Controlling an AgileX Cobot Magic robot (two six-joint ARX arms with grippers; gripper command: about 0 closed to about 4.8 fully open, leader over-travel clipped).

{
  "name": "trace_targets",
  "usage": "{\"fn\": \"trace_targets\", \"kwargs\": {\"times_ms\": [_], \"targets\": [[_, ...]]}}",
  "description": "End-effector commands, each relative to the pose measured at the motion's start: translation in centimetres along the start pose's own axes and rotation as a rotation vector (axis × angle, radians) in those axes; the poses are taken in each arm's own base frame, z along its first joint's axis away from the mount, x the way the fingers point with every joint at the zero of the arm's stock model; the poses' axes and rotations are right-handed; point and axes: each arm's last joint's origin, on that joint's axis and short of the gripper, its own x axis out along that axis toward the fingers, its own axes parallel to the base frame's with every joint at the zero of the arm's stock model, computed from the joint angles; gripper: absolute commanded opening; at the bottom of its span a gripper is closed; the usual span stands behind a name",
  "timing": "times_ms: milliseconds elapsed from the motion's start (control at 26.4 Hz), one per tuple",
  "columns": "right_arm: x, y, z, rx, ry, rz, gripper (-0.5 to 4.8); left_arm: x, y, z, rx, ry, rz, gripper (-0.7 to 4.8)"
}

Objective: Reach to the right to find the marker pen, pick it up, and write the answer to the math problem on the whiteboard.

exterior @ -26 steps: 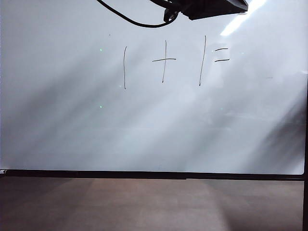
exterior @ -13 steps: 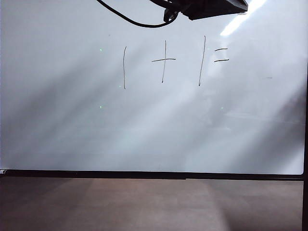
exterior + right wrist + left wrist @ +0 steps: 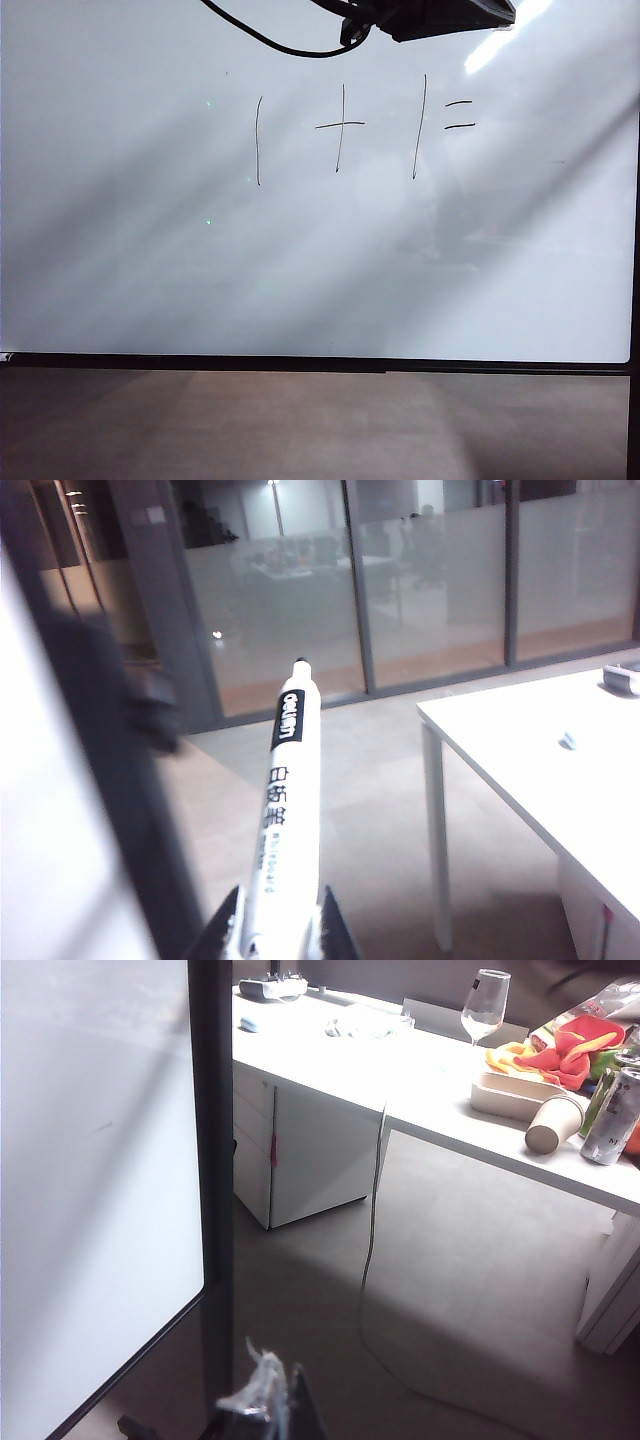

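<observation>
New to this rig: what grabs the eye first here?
The unfinished math problem, one plus one equals, sits high on the whiteboard with nothing after the dashes. In the right wrist view the right gripper has its jaws shut on the marker pen, tip out, off the board's edge. The left gripper idles beside the frame, near a cluttered desk.

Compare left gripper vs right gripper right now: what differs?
Load: the right gripper is shut on the marker pen, tip pointing away from the camera; the left gripper holds no pen, and only a clear, crinkled scrap shows at it.
Surroundings: the left gripper sits beside the whiteboard frame, facing a cluttered white desk; the right gripper faces glass partitions.
Visibility: only the left gripper appears in the exterior view.
</observation>
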Motion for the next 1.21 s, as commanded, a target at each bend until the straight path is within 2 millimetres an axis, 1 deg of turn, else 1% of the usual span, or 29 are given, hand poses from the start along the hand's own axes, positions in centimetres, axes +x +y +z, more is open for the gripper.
{"fn": "trace_targets", "kwargs": {"times_ms": [38, 76, 113, 151, 189, 340, 454, 530, 681, 794, 946, 1059, 1135, 1210], "targets": [[-3.4, 1.6, 2.1, -0.013, -0.026, -0.016, -0.03, -0.1, -0.1, 0.4, 0.012, -0.019, -0.005, -0.05], [-4.3, 2.0, 2.5, -0.013, -0.027, -0.015, -0.03, -0.1, -0.1, 0.4, 0.012, -0.020, -0.005, -0.04], [-5.9, 2.7, 3.0, -0.014, -0.029, -0.012, -0.03, -0.1, -0.1, 0.4, 0.012, -0.019, -0.005, -0.05], [-6.9, 3.1, 3.3, -0.016, -0.035, -0.011, -0.03, -0.1, -0.1, 0.4, 0.012, -0.020, -0.005, -0.04], [-8.8, 3.9, 3.9, -0.021, -0.051, -0.006, -0.03, -0.1, -0.1, 0.4, 0.012, -0.019, -0.005, -0.04], [-13.6, 5.8, 4.5, -0.026, -0.084, 0.018, -0.03, -0.1, -0.1, 0.4, 0.012, -0.020, -0.005, -0.04], [-14.8, 6.4, 4.4, -0.018, -0.078, 0.060, -0.03, -0.1, -0.1, 0.4, 0.012, -0.019, -0.005, -0.05], [-15.2, 6.8, 4.2, -0.012, -0.059, 0.114, -0.03, -0.1, -0.1, 0.4, 0.012, -0.019, -0.005, -0.04], [-15.3, 7.0, 3.8, 0.003, -0.019, 0.160, -0.03, -0.1, -0.1, 0.4, 0.012, -0.018, -0.006, -0.05], [-15.1, 7.1, 3.3, 0.006, 0.004, 0.211, -0.03, -0.1, -0.1, 0.3, 0.009, -0.009, -0.005, -0.05], [-14.6, 7.1, 2.0, 0.018, 0.049, 0.260, -0.03, -0.1, 0.0, -0.2, 0.000, 0.034, -0.001, -0.05], [-14.1, 6.9, 0.9, 0.031, 0.085, 0.277, -0.03, -0.3, 0.9, -0.1, -0.003, 0.030, 0.022, -0.04], [-13.7, 6.9, 0.3, 0.037, 0.100, 0.289, -0.03, -0.6, 1.9, 0.0, -0.004, 0.016, 0.051, -0.05], [-13.4, 6.9, -0.3, 0.042, 0.113, 0.304, -0.03, -1.0, 3.4, 0.0, -0.009, 0.012, 0.093, -0.05]]}}
